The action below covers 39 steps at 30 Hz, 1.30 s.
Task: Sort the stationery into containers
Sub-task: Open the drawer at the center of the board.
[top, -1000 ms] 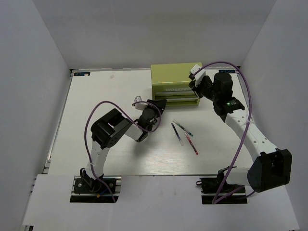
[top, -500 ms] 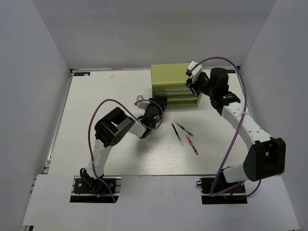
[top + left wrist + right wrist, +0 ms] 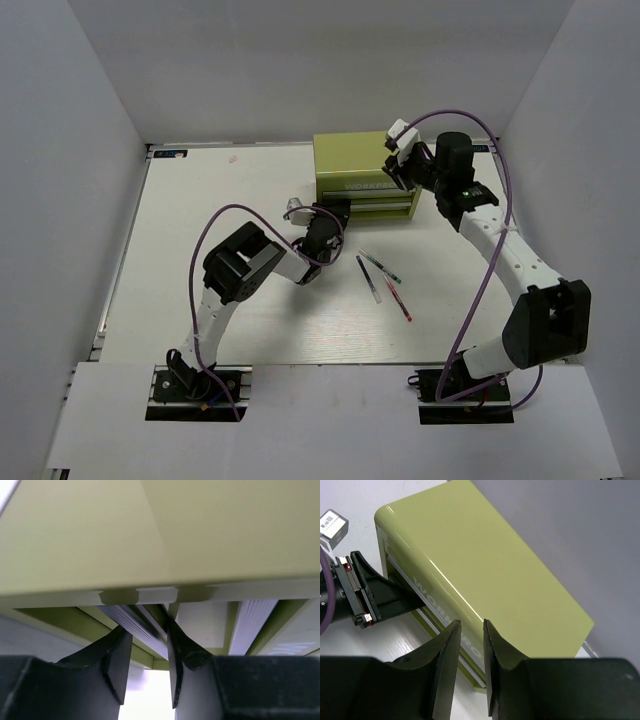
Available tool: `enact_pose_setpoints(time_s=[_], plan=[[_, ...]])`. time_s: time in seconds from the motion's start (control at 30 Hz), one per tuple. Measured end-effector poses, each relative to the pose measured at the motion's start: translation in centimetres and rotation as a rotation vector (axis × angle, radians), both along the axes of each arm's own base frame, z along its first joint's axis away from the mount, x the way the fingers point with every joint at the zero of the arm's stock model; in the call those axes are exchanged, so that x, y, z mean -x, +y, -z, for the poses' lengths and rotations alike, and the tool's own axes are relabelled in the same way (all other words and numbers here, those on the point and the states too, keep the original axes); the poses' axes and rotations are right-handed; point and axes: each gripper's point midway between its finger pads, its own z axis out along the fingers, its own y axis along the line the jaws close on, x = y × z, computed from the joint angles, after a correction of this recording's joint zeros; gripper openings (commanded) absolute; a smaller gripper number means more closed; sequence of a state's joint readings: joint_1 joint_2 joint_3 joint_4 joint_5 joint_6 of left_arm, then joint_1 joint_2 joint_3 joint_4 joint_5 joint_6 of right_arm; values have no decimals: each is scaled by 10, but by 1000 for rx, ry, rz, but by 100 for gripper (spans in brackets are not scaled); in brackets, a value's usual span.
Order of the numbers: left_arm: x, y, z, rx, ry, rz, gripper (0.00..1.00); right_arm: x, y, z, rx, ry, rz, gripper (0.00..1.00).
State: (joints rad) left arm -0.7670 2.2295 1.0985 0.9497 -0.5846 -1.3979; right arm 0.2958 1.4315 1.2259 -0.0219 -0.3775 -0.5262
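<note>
Your left gripper (image 3: 146, 630) is closing on a drawer handle (image 3: 134, 617) on the chest (image 3: 355, 160) while your right gripper (image 3: 470, 625), nearly pressed together and empty, hovers over its lid; an unbraced pull may drag the chest toward the pens (image 3: 380, 272) on the table (image 3: 200, 200).

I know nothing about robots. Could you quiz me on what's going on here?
1. How many pens lie on the table?
2. True or false: the right pincer holds a pen.
3. The left pincer is at: A) the front of the chest, B) a pen, C) the wall.
Key: 1) three; 2) false, it is empty, by the chest; 3) A.
</note>
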Motion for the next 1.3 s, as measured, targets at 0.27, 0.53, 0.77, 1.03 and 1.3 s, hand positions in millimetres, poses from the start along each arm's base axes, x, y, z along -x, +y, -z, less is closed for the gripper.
enact_pose_setpoints(time_s=[0.27, 0.53, 0.77, 1.03, 1.3], plan=[[-1, -1, -2, 72, 0, -15, 5, -9, 9, 35, 43, 132, -43, 31], [3, 2, 1, 111, -8, 8, 0, -3, 7, 53, 70, 196, -51, 32], [26, 3, 2, 147, -25, 73, 0, -13, 6, 70, 95, 255, -27, 34], [54, 4, 2, 144, -15, 163, 0, -14, 2, 96, 136, 344, 1, 34], [98, 10, 5, 103, 44, 258, 20, -10, 1, 102, 147, 371, 3, 48]])
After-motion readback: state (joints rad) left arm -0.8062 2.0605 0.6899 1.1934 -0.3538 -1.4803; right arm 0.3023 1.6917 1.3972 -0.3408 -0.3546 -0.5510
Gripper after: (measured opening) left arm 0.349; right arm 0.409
